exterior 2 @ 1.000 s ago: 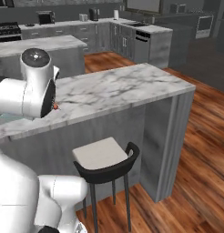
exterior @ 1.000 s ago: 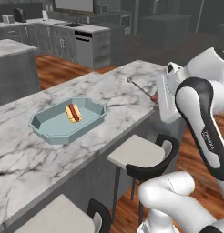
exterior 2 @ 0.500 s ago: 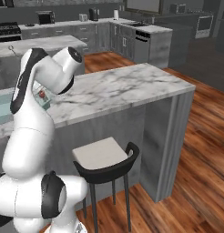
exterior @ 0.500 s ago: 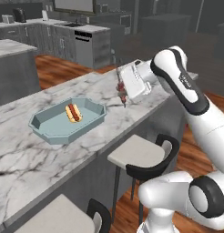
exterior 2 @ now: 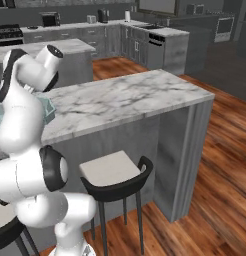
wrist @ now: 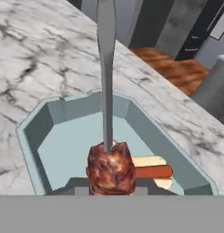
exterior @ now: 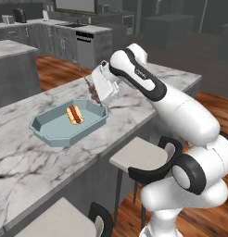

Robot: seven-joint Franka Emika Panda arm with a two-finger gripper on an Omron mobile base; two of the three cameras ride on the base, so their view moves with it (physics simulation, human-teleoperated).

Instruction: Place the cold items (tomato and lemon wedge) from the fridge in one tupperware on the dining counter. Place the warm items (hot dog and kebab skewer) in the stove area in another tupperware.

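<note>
Hand view, bottom centre: gripper [wrist: 111, 190] clamped on the kebab skewer [wrist: 110, 167], red-brown meat chunk right at the finger tips, grey stick running up to the top edge of the frame. Just behind the chunk, the hot dog [wrist: 152, 172] lies inside the pale blue-green tupperware [wrist: 36, 132], which sits on the white marble dining counter [wrist: 32, 59]. Left base view: tupperware [exterior: 48, 134] centre-left with hot dog [exterior: 74, 115] in it, gripper [exterior: 93, 92] above its right end, skewer [exterior: 92, 93] partly hidden by the hand. Stool [exterior: 141, 159] below the counter edge. Right base view: counter [exterior 2: 120, 97] mid-frame, tupperware corner [exterior 2: 46, 107] at left behind the arm, stove [exterior 2: 6, 32] far upper left.
</note>
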